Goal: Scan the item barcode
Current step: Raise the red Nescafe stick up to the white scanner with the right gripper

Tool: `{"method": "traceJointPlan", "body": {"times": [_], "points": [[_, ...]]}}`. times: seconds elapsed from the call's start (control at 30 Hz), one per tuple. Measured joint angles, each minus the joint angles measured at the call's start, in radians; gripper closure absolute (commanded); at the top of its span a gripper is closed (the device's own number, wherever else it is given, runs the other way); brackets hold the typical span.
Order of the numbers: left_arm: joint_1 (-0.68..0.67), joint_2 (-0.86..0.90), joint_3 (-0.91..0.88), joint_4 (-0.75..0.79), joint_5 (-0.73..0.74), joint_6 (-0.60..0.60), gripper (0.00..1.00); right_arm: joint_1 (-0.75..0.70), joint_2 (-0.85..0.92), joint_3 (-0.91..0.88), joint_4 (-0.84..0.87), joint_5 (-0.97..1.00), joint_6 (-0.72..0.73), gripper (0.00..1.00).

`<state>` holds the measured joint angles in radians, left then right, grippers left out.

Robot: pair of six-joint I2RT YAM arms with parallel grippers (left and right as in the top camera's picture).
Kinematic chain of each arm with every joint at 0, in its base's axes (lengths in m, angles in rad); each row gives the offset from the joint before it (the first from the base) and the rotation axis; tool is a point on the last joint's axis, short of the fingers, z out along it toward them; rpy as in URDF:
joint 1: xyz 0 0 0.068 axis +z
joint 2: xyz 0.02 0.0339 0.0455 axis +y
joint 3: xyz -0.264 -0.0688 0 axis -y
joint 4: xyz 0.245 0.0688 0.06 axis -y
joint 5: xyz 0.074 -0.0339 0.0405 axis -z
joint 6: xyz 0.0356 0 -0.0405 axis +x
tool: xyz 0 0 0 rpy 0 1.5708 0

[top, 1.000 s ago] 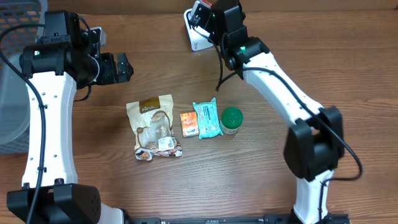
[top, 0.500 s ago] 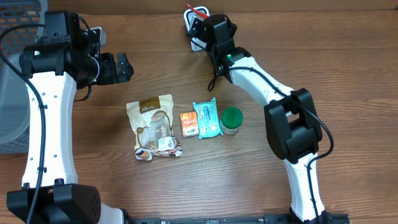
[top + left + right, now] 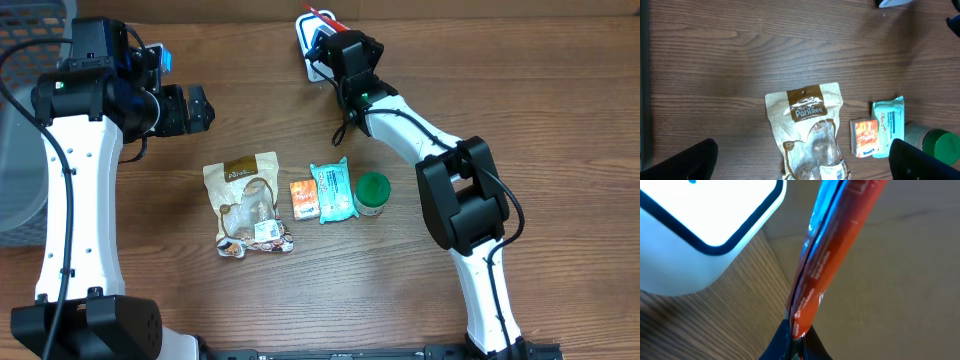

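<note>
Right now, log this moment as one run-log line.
phase: presenting item | right gripper: shut on red packet, beside scanner | left gripper: open, empty

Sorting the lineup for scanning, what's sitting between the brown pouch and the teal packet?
A small orange box lies between the brown pouch and the teal packet, close beside the packet; the overhead and left wrist views both show it.

light: bright, even | shadows: soft | glare: scanner (image 3: 715,210) blown out | blur: rt-wrist closeup soft
</note>
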<state>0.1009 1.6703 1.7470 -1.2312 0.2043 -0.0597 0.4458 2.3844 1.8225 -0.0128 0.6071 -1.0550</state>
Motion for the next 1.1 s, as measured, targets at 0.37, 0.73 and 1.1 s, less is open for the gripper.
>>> {"method": "traceJointPlan", "body": {"times": [0.37,0.73,1.1], "points": [[0.0,0.0,0.0,0.0,0.0,0.0,0.0,-0.001,0.015,0.0,-0.063,-0.001,-0.005,0.96],[0.0,0.0,0.0,0.0,0.0,0.0,0.0,-0.001,0.054,0.0,-0.077,0.003,-0.004,0.96],[0.0,0.0,0.0,0.0,0.0,0.0,0.0,-0.001,0.056,0.0,-0.087,0.002,-0.003,0.96]]}}
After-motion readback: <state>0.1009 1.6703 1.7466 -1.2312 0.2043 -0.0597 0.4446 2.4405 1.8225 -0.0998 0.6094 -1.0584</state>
